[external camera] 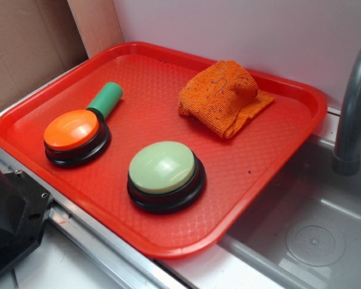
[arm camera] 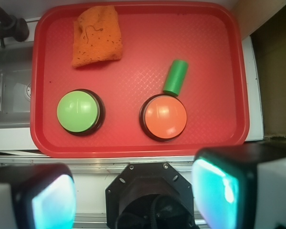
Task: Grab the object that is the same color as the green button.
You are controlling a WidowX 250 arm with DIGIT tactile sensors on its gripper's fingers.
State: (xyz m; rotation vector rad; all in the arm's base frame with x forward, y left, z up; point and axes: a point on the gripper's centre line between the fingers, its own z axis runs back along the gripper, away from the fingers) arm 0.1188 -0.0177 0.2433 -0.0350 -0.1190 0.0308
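Observation:
A small dark green cylinder (external camera: 107,99) (arm camera: 175,77) lies on the red tray (external camera: 253,168) (arm camera: 214,52), its near end touching the orange-domed button (external camera: 75,136) (arm camera: 164,116). The pale green button (external camera: 165,174) (arm camera: 79,112) sits on its black base toward the tray's front. My gripper (arm camera: 133,195) is open, high above the robot base and well short of the tray, with nothing between its fingers (arm camera: 51,200). In the exterior view the gripper is out of frame.
A crumpled orange cloth (external camera: 222,96) (arm camera: 96,36) lies at the tray's far side. A grey sink basin (external camera: 307,229) with a faucet (external camera: 354,114) borders the tray. The black robot base (arm camera: 150,195) (external camera: 9,223) sits below the gripper. A cardboard wall (external camera: 24,48) stands beside the tray.

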